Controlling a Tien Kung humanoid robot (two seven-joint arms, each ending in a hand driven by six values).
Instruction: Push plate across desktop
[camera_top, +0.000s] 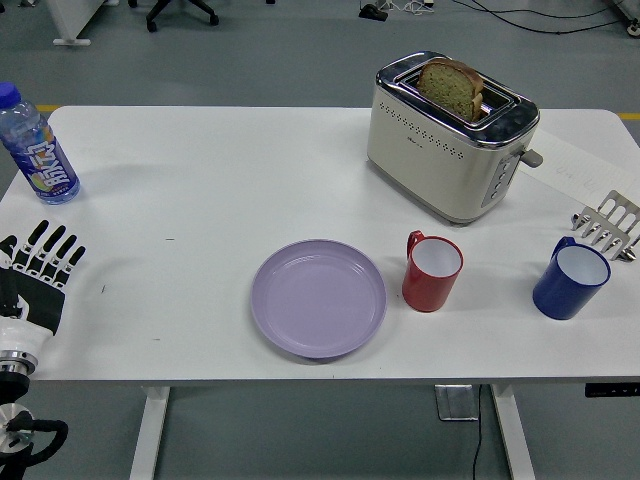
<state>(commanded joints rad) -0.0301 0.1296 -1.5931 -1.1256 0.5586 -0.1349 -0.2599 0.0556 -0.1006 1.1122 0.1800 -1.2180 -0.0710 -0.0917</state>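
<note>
A lilac plate (318, 298) lay flat near the front edge of a white table (220, 180), roughly at its middle, as the robot's left hand (35, 270) hovered over the table's left margin, well apart from the plate, fingers extended and slightly fanned, holding nothing. The right hand was out of frame. A red mug (432, 271) stood just beside the plate's right rim, apart from it by a narrow gap, with a blue mug (571, 280) farther right. Behind them sat a cream toaster (450, 138) with a slice of bread (451, 88) in its slot, metal tongs (606, 227) lay at the right edge, and a drinks bottle (36, 148) stood at the far left corner.

Whether the plate had already been slid to this spot or awaited a push could not be told from the scene alone. The hazards, judged from the layout: a shove from the left would likely drive the rim into the red mug, tipping it or sending it toward the blue one. The plate's nearness to the front edge meant a push angled toward the robot might carry it off the table. A contact high on the shallow rim could see the fingers ride up over it or tilt the plate rather than slide it, and a sweeping forearm might clip the bottle
</note>
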